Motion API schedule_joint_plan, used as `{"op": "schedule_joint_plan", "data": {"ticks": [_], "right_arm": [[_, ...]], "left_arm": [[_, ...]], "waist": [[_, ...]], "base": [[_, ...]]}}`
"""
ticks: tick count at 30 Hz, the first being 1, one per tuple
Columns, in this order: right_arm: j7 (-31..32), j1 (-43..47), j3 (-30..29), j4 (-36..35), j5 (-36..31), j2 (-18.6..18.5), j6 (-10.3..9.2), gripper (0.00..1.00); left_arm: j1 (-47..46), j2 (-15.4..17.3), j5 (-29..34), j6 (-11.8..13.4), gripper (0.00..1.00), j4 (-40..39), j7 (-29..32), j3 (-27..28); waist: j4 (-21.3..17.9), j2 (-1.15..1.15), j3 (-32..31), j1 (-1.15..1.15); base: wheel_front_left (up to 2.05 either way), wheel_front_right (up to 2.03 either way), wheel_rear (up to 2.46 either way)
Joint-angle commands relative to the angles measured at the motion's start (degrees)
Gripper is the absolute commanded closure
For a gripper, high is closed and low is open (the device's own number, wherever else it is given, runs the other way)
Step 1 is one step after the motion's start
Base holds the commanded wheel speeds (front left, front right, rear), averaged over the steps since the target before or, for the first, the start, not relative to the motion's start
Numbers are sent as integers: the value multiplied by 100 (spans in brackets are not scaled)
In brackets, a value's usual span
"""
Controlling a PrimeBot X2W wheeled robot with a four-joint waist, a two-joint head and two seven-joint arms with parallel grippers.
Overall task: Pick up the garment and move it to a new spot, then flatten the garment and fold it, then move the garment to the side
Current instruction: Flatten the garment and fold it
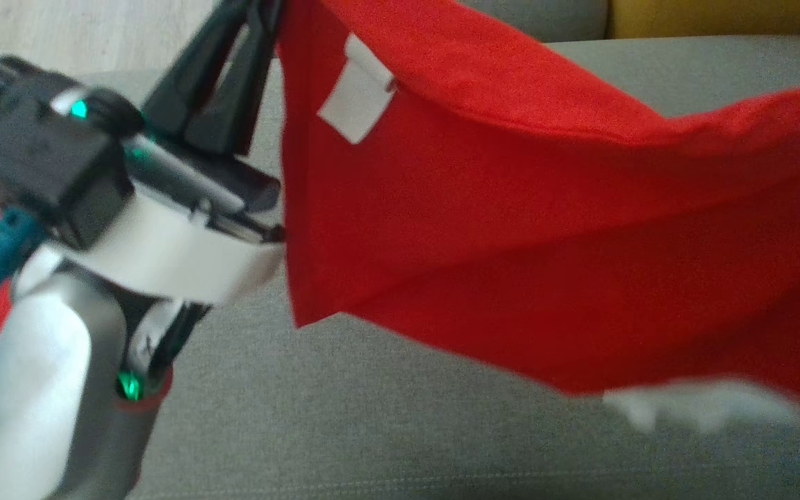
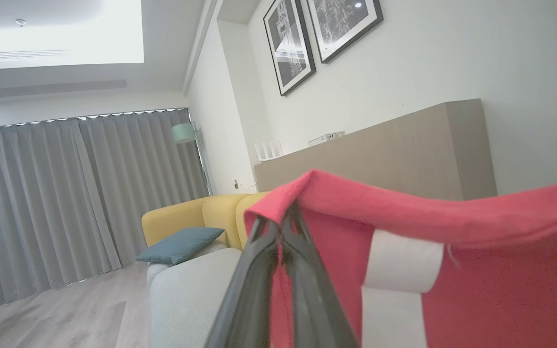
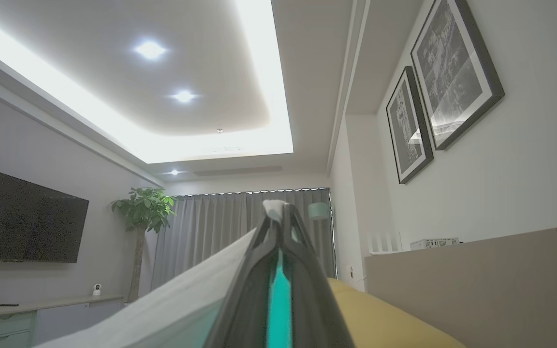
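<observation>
1. Left gripper point(image 2: 281, 232) is clamped tight on the top corner of the red garment point(image 1: 511, 208). Right gripper point(image 3: 278, 217) is pinched shut on a pale hem, the same garment as far as I can judge.
2. The cloth hangs stretched between them, above the grey sofa seat point(image 1: 372, 430).
3. Risk: the pinches are thin, so pulling apart could slip a corner free.
4. If I lower it slack, it'll bunch rather than lie flat.

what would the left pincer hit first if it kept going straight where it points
The left pincer is shut on the red garment; past that fold, likely the tan wall ledge, though depth is unclear.
</observation>
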Motion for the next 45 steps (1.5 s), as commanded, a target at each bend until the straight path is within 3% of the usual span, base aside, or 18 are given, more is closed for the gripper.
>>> {"op": "schedule_joint_plan", "data": {"ticks": [1, 5, 9, 12, 13, 15, 16, 20, 24, 30, 38, 45], "right_arm": [[124, -214, 126, -3, 104, -76, 22, 100], [172, -485, 302, 476, 266, -72, 22, 100], [-14, -1000, 706, 1320, 436, -90, 22, 100], [-342, -1595, 1109, 2082, 506, -65, 22, 100], [-640, -2019, 1402, 2616, 537, -30, 22, 100], [-948, -2469, 1722, 3174, 603, 17, 22, 100], [-948, -2469, 1722, 3174, 603, 17, 22, 100], [-1537, -3191, 2356, 4412, 694, 182, 22, 100], [-1855, -3453, 3051, 5655, 832, 436, 22, 100], [-1968, -3330, 3937, 7201, 1189, 870, 22, 100], [-2141, -2756, 4738, 8068, 1749, 1070, 22, 100], [-2503, -1732, 5100, 7480, 2246, 692, 22, 100]], "left_arm": [[-409, 145, -37, -24, 100, -125, 90, 302], [-732, 40, -250, -72, 100, 252, 169, 336], [-1210, -191, -493, -145, 100, 1110, 15, 373], [-1755, -388, -548, -185, 100, 2081, -338, 442], [-2158, -512, -539, -202, 100, 2821, -680, 501], [-2574, -604, -504, -203, 100, 3570, -1064, 571], [-2574, -604, -504, -203, 100, 3570, -1064, 571], [-3277, -742, -519, -151, 100, 5071, -1887, 771], [-3569, -875, -650, -270, 100, 6485, -2357, 855], [-3389, -1032, -864, -398, 100, 8074, -2492, 937], [-2729, -1107, -1098, -414, 100, 8662, -2500, 933], [-1778, -1110, -1335, -406, 100, 8130, -2500, 788]], "waist": [[-12, 0, 29, 0], [-37, 0, 163, 0], [-59, 0, 368, 0], [-64, 0, 510, 0], [-69, 0, 563, 0], [-95, 0, 619, 0], [-95, 0, 619, 0], [-188, 0, 707, 0], [-291, 0, 829, 0], [-420, 0, 1186, 0], [-461, 0, 1425, 0], [-473, 0, 1270, 0]], "base": [[0, 0, 0], [0, 0, 0], [0, 0, 0], [0, 0, 0], [0, 0, 0], [0, 0, 0], [0, 0, 0], [0, 0, 0], [0, 0, 0], [0, 0, 0], [0, 0, 0], [0, 0, 0]]}}
